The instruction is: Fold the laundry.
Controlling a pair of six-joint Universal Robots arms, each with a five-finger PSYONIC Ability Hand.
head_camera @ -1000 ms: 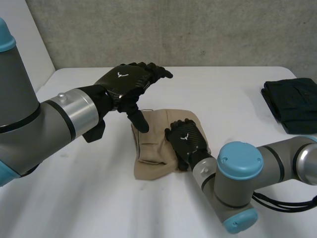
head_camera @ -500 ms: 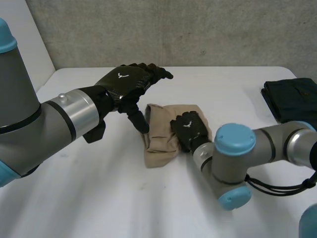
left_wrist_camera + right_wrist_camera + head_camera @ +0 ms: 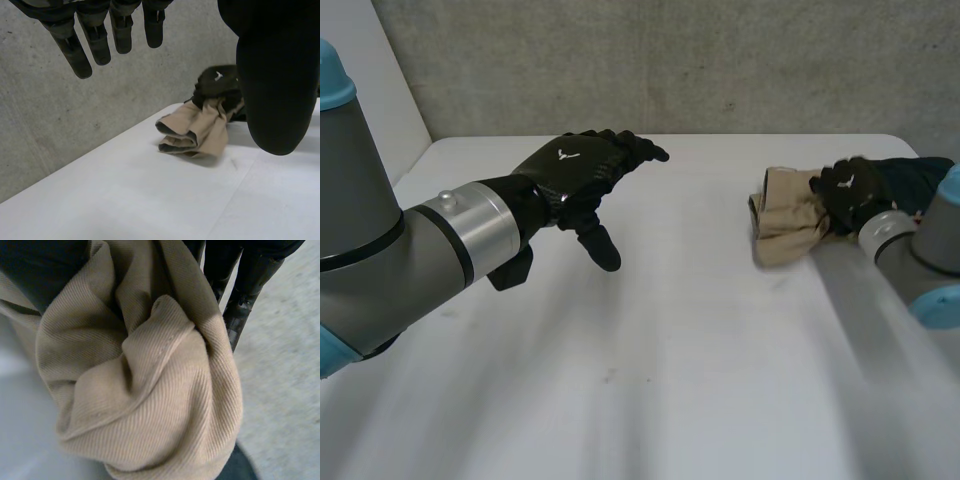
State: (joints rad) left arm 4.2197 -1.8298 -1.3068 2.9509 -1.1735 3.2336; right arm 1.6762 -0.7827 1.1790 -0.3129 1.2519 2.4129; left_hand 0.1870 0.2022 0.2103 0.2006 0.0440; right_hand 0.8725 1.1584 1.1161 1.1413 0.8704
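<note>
One tan garment counted, upper right of frame. One dark garment counted, at right edge. Two hands counted: left hand upper left, right hand upper right. One white table counted.

Open desk, crowded only at the far right

The desk is bare across its middle and front. The left hand hangs open above its left part. At the far right, the right hand clutching the tan cloth, with the dark garment just behind, bars the way.
</note>
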